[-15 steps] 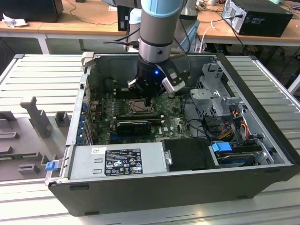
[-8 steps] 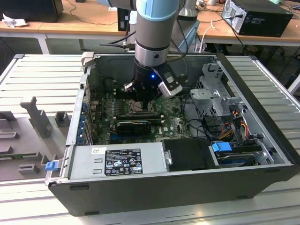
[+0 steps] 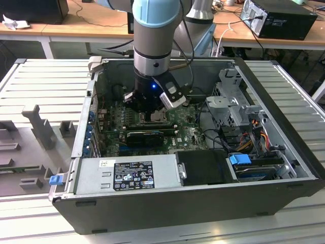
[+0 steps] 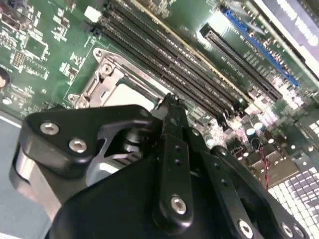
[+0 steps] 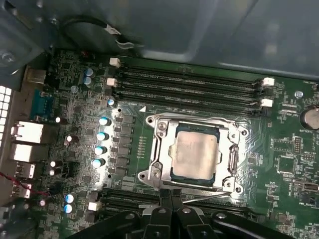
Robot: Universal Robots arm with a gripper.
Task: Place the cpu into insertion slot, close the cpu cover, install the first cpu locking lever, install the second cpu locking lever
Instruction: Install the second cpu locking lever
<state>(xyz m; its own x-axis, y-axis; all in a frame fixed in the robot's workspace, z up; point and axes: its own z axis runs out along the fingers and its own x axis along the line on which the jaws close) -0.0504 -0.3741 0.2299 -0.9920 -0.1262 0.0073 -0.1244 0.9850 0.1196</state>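
Over the open computer case [image 3: 284, 168] in the exterior view, the gripper [image 3: 151, 113] hung low above the green board [image 3: 190, 133], right at the socket. From the second wrist view, its fingers [image 4: 172, 122] were pressed together, holding nothing, tips beside the cpu cover [image 4: 97, 79]. From the first wrist view, the cpu [image 5: 194, 150] sat in the insertion slot [image 5: 172, 174], framed by the cover; board lettering was too small to read.

Hand [image 4: 172, 107] (black, fingers together) hangs close over cpu [image 4: 130, 95] seated under cpu cover [image 4: 102, 79]; green board [image 4: 45, 45].
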